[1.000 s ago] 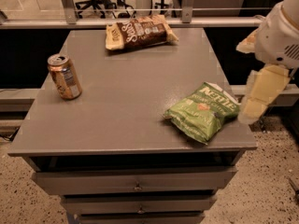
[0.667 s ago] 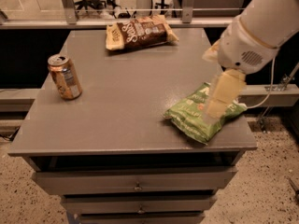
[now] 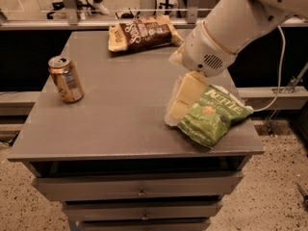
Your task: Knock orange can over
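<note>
The orange can (image 3: 66, 79) stands upright near the left edge of the grey table (image 3: 120, 114), its silver top and pull tab showing. My gripper (image 3: 179, 102) hangs from the white arm above the right half of the table, just left of the green chip bag (image 3: 211, 114) and partly over it. The can is far to the gripper's left, with bare table between them.
A brown chip bag (image 3: 143, 32) lies at the table's far edge. The table has drawers (image 3: 139, 191) below its front edge. A grey cable (image 3: 278, 66) hangs at the right. Chair legs and a railing stand behind the table.
The arm has swung in from the right edge and moved left over the table, now covering part of the green chip bag. The can and both bags have not moved.
</note>
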